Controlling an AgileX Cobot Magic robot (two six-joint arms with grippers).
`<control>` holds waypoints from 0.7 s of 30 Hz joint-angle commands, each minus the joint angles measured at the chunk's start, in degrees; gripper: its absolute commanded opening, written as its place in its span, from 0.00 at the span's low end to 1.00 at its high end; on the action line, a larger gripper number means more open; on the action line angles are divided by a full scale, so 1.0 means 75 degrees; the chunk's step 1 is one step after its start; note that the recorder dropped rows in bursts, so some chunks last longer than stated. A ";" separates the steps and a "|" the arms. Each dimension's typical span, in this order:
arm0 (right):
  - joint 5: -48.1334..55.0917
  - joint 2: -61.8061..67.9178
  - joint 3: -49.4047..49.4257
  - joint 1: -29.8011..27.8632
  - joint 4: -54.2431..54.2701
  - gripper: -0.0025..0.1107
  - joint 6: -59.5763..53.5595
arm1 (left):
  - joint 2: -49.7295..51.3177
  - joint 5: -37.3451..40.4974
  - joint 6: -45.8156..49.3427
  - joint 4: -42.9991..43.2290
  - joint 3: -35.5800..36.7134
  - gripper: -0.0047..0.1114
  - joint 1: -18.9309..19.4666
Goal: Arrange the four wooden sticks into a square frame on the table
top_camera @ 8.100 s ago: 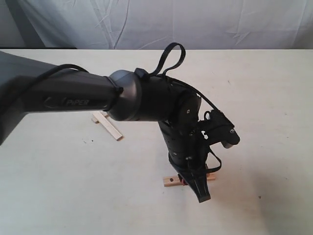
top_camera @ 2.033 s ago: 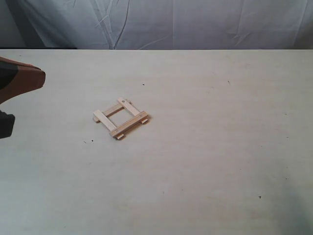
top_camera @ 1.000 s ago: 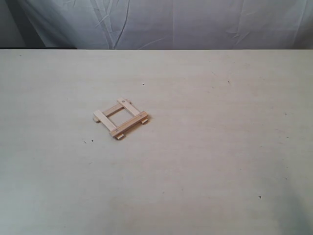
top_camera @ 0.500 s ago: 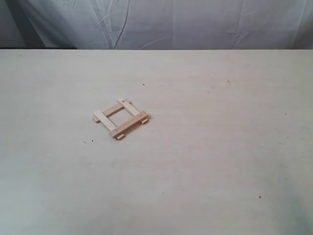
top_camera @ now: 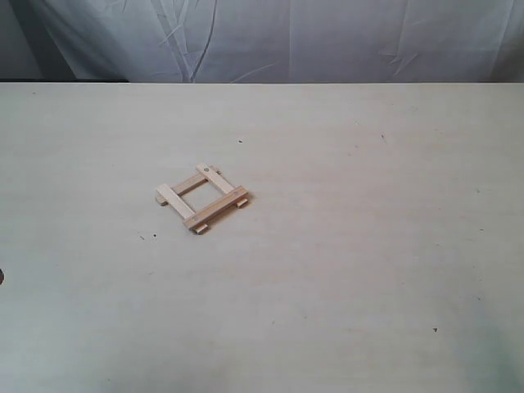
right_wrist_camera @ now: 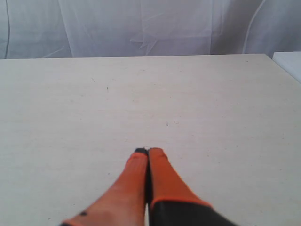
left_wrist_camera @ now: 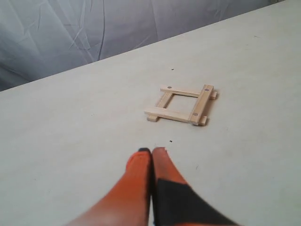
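The four wooden sticks lie as a small square frame [top_camera: 202,196] on the pale table [top_camera: 352,246], left of its middle; the front slat rests across the two side ones, which rest on the back one. The left wrist view shows the same frame [left_wrist_camera: 182,104] well ahead of my left gripper [left_wrist_camera: 152,151], whose orange fingers are pressed together and hold nothing. My right gripper [right_wrist_camera: 148,150] is also shut and empty, over bare table [right_wrist_camera: 188,94] with no stick in its view. Neither gripper shows in the exterior view.
A wrinkled white cloth backdrop [top_camera: 286,41] hangs behind the table's far edge. A few tiny dark specks [top_camera: 240,141] dot the surface. A white edge [right_wrist_camera: 289,63] shows beside the table in the right wrist view.
The left arm, over the sticks earlier, has pulled out of the exterior view to the left. All four sticks now form the frame, which has stayed still for the last two seconds.
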 commanded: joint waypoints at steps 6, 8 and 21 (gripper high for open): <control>-0.0108 -0.0037 0.0018 -0.0030 0.0007 0.01 -0.0006 | -0.0041 0.0031 -0.0150 -0.0046 0.0009 0.04 0.0032; -0.0108 -0.0037 0.0018 -0.0030 0.0007 0.01 -0.0006 | -0.0041 -0.0038 -0.0846 0.0329 0.0009 0.04 0.0117; -0.0108 -0.0037 0.0018 -0.0030 0.0007 0.01 -0.0006 | -0.0041 -0.0015 -0.2439 0.0704 0.0009 0.04 0.0262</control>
